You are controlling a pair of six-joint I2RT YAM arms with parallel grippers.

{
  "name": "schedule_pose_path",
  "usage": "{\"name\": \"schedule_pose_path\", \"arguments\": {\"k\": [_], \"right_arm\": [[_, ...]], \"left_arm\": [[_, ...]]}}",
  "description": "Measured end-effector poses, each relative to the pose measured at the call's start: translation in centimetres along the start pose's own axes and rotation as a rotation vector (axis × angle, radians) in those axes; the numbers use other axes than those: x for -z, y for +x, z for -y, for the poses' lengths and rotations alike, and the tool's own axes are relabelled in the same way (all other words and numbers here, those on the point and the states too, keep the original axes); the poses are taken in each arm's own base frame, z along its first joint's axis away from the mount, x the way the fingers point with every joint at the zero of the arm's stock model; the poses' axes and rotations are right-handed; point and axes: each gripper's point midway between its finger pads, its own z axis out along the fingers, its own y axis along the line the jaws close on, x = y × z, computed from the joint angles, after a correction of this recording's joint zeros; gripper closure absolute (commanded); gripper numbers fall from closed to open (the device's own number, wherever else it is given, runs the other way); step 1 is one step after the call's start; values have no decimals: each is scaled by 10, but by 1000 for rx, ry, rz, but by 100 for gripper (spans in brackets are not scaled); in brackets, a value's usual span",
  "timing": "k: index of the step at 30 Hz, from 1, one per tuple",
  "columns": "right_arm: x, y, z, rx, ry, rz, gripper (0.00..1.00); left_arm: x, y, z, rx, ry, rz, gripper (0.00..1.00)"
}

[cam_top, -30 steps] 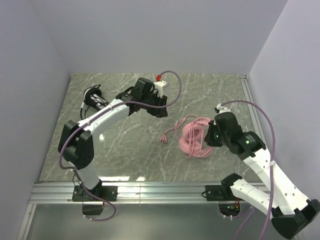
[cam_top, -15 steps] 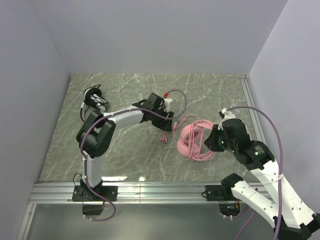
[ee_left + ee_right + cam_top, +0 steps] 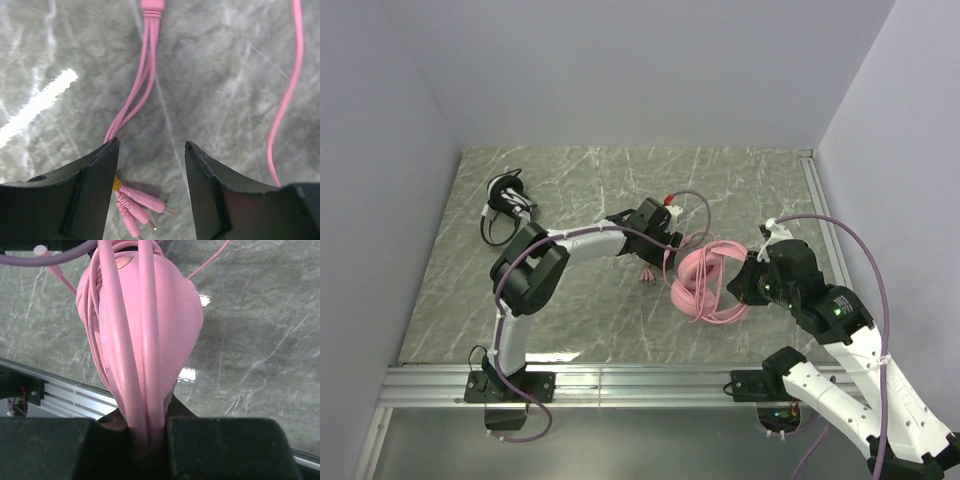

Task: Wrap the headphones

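**Plug end lies between the spread left jaws**

The left gripper hangs over the pink cable, jaws spread; the cable's plugs lie between the fingers, close to the 9 o'clock one; the cable runs from 6 to 12 o'clock, across the closing line, so the left arm looks better placed. The right gripper pinches the pink headset, at 3 o'clock of the plugs from above; whether it touches the marble table I cannot tell.

The 1st headset lies back left on the table. The 2nd headset sits right of centre, its plugs just left.
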Motion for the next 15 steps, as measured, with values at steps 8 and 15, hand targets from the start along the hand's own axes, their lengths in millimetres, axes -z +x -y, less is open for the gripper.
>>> {"name": "schedule_pose_path", "arguments": {"k": [8, 15], "right_arm": [[2, 0, -1, 0, -11, 6, 100], [2, 0, -2, 1, -14, 4, 100]], "left_arm": [[-1, -1, -2, 13, -8, 1, 42], [10, -5, 10, 11, 44, 10, 42]]}}
